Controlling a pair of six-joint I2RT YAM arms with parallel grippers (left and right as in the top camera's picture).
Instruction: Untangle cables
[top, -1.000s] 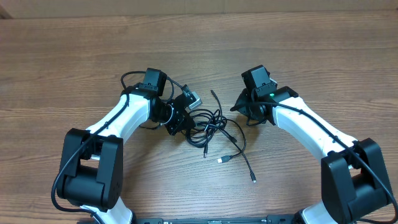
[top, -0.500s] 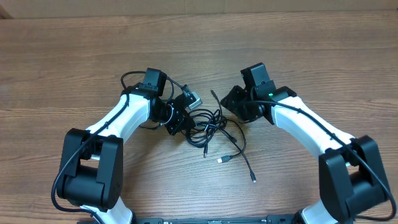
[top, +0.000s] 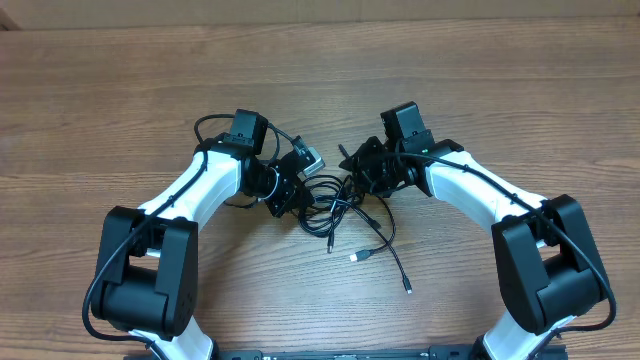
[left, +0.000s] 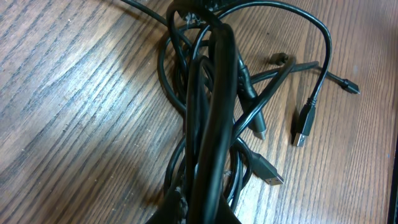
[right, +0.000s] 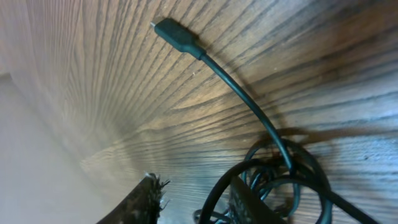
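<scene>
The cables (top: 347, 203) are thin black cords tangled in a loose heap mid-table, between the two arms. My left gripper (top: 288, 193) is shut on the heap's left side. In the left wrist view the pinched cables (left: 211, 106) run up from my left gripper (left: 202, 211), and silver-tipped plugs (left: 301, 127) lie beside them. My right gripper (top: 353, 166) stands open at the heap's upper right. In the right wrist view a cable loop (right: 219, 183) arcs between its fingers (right: 148, 200). One cord with a plug end (right: 171, 31) runs away across the wood.
Loose plug ends (top: 357, 258) trail out from the heap toward the front of the wooden table (top: 120, 100). One cord reaches furthest front right (top: 407, 290). Thicker black wires (top: 205, 125) loop off the left arm by its wrist.
My right gripper has swung left from beside the heap onto its upper right edge, and its jaws have parted. The left arm and its grip have not moved.
</scene>
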